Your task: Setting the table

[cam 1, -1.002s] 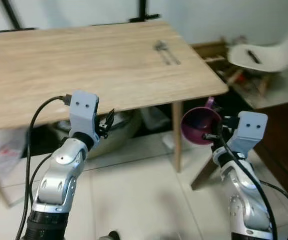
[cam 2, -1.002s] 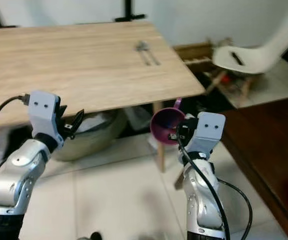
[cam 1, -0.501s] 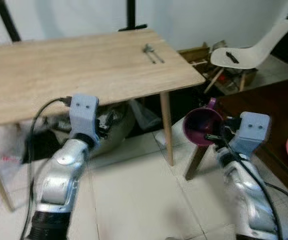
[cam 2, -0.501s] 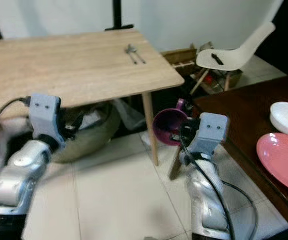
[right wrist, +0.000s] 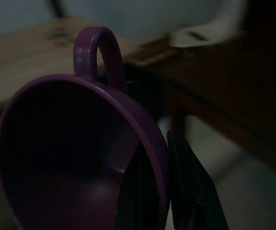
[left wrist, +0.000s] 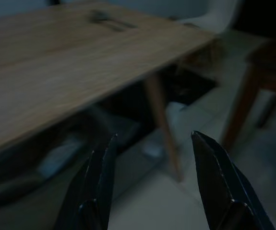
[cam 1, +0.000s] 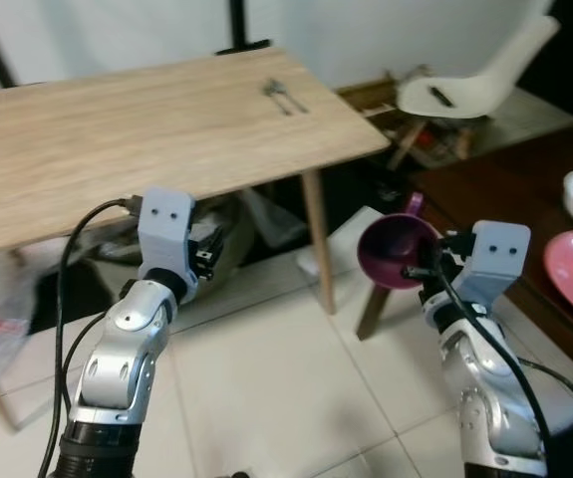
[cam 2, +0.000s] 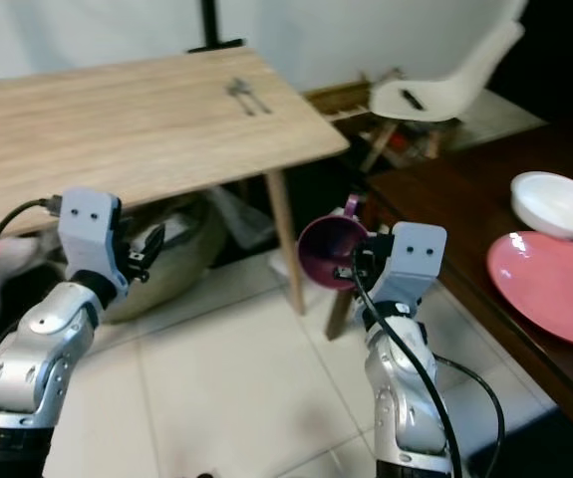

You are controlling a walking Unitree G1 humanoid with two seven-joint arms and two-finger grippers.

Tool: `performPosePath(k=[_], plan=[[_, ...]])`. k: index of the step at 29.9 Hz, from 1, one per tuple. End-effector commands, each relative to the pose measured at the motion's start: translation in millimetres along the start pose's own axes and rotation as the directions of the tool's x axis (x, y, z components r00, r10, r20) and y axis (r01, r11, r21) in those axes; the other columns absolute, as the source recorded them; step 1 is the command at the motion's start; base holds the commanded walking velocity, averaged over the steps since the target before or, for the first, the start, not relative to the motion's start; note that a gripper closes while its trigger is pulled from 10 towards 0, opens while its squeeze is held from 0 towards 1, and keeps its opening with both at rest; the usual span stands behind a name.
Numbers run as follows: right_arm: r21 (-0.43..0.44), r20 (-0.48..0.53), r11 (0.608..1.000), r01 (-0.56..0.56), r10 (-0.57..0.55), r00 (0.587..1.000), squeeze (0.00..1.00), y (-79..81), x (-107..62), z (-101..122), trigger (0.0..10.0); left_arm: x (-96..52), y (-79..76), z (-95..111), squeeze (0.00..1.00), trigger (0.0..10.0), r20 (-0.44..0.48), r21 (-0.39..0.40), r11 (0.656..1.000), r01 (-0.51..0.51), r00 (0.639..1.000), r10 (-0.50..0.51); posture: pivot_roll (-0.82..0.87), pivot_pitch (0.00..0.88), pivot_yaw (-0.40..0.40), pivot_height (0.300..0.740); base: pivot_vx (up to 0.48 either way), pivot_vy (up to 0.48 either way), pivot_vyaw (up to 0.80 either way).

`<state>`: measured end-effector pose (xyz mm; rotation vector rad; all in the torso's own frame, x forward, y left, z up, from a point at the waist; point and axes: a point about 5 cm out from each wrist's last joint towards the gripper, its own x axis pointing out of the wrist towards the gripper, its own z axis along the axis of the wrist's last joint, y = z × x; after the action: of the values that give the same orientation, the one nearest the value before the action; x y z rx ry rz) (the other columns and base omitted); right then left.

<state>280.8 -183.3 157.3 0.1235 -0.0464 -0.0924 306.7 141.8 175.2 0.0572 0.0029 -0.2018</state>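
My two arms are silver, built of rounded metallic segments with darker joints. At the lower left of the head view, the left arm ends in a pale blue-grey boxy wrist housing with two small dark screw dots on its face. A black cable loops from its top down along the arm. The right arm, lower right, carries a matching housing and black cable. My fingers are long, black and tapered.

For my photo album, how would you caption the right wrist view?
Right gripper pinching the rim of a purple cup, handle up.
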Motion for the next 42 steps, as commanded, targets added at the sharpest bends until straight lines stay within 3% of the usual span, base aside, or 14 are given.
performPosePath(k=[1, 42], plan=[[0.01, -0.005, 1.0, -0.011, 0.011, 1.0, 0.0, 2.2, -0.5, -1.0, 10.0, -0.9, 1.1, -3.2, 0.0, 10.0, -0.013, -0.005, 1.0, -0.004, 1.0, 0.004, -0.15, 0.0, 0.067, 0.74, 0.0, 0.0, 0.0], [-0.002, -0.001, 1.0, 0.018, -0.018, 1.0, 0.0, -4.0, 0.6, 0.0, 10.0, 0.8, -1.4, -1.3, 0.0, 10.0, -0.003, -0.005, 1.0, 0.017, 1.0, -0.017, -0.16, 0.0, 0.074, 0.74, 0.0, 0.0, -0.12]])
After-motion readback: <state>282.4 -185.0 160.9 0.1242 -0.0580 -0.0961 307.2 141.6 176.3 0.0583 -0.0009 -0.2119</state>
